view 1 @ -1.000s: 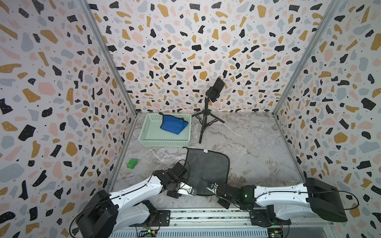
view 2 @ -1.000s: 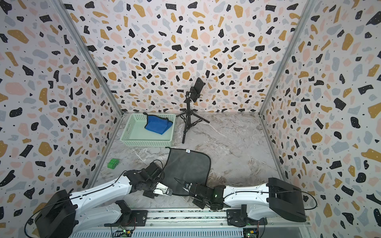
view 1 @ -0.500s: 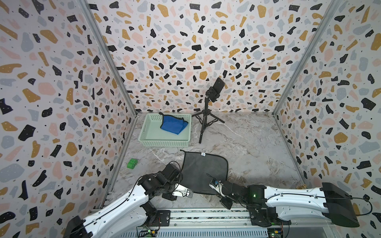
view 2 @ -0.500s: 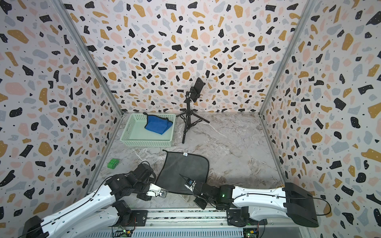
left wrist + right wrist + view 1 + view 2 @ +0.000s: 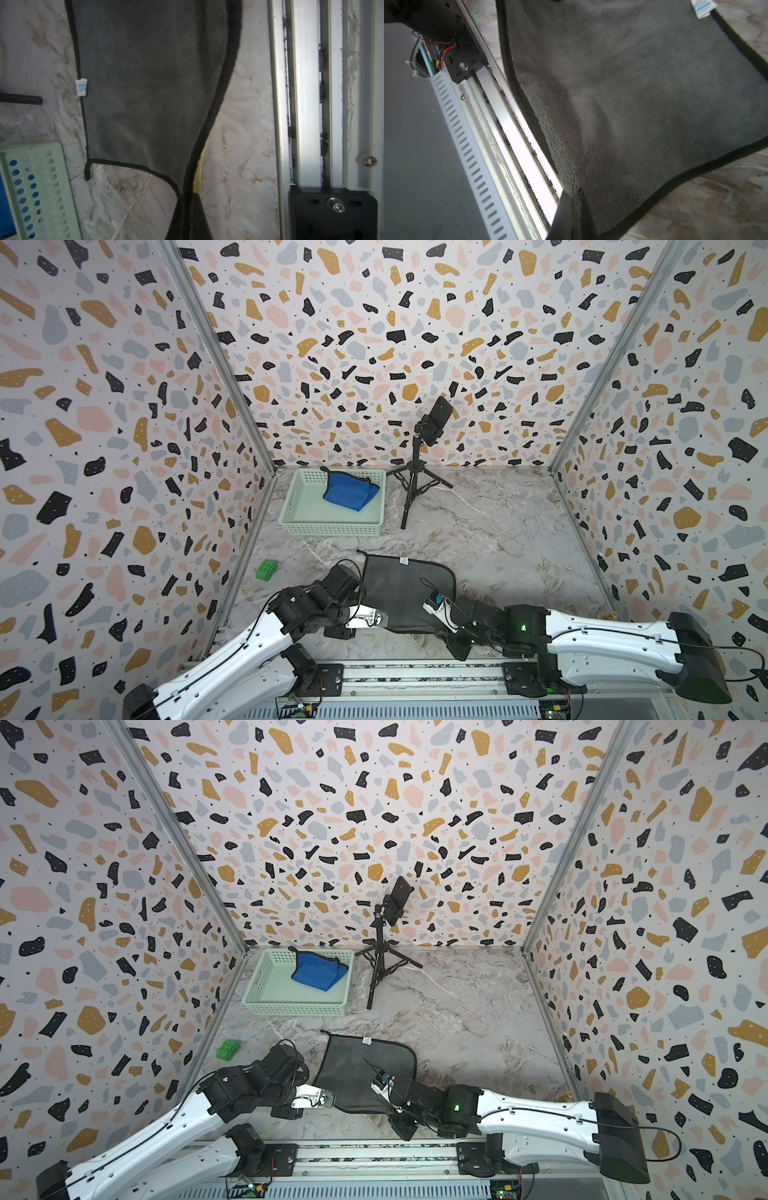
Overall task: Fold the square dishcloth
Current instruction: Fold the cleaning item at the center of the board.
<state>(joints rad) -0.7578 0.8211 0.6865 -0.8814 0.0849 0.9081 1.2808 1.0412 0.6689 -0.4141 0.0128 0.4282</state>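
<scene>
The square dishcloth (image 5: 405, 589) (image 5: 365, 1071) is dark grey with a black hem and a small white tag, and it lies at the near middle of the marble table. My left gripper (image 5: 386, 621) (image 5: 332, 1100) is shut on its near left corner. My right gripper (image 5: 436, 624) (image 5: 384, 1104) is shut on its near right corner. In the left wrist view the dishcloth (image 5: 145, 83) runs into the closed gripper (image 5: 192, 196), with a strip of yellow underside (image 5: 199, 166) showing. In the right wrist view the dishcloth (image 5: 643, 93) bunches at the closed gripper (image 5: 574, 192).
A pale green basket (image 5: 332, 527) (image 5: 297, 1007) at the back left holds a blue cloth (image 5: 349, 493). A black tripod with a phone (image 5: 415, 477) stands beside it. A green block (image 5: 266, 570) lies by the left wall. The aluminium rail (image 5: 415, 672) runs along the front edge.
My left gripper has closed on the dishcloth's near left corner. Both arms have shifted, and the cloth's far edge has slid a little toward the front rail.
</scene>
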